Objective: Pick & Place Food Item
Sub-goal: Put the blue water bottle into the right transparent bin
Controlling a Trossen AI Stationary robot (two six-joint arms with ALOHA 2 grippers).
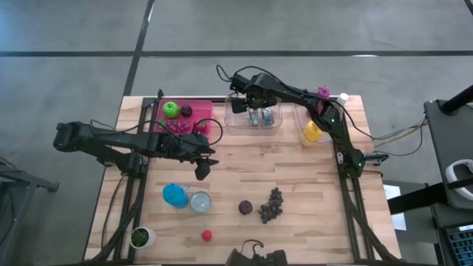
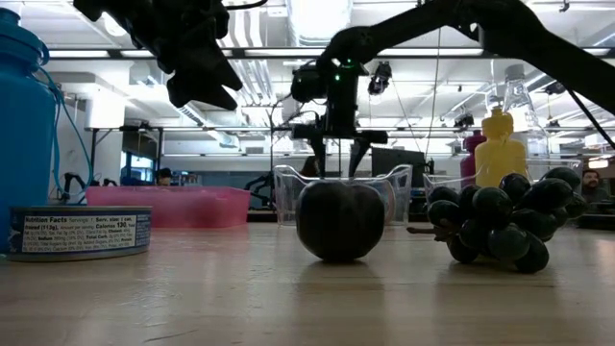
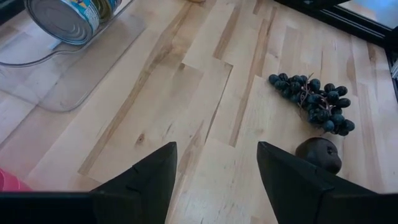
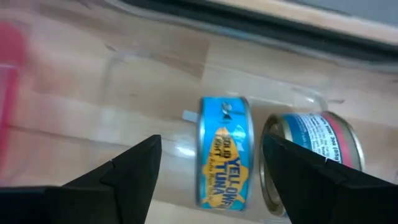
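A clear plastic container (image 1: 279, 120) stands at the table's far edge. In it lie two cans on their sides: a blue tuna can (image 4: 225, 152) and a second can with a blue and pink label (image 4: 314, 158). My right gripper (image 4: 211, 143) hangs open above them, pointing steeply down, touching neither; it also shows over the container (image 1: 250, 100). My left gripper (image 3: 217, 148) is open over bare wood left of the table's middle (image 1: 202, 168), with nothing between its fingers. A dark plum (image 1: 245, 207) and a bunch of dark grapes (image 1: 271, 205) rest on the table nearer the front.
A pink tray (image 1: 203, 111) with a green apple (image 1: 171, 110) and dark fruit sits far left. A yellow bottle (image 1: 312, 132) stands right of the container. A blue bottle (image 1: 174, 194), an upright can (image 1: 199, 202), a small red fruit (image 1: 207, 236) and a small pot (image 1: 140, 237) occupy the near left.
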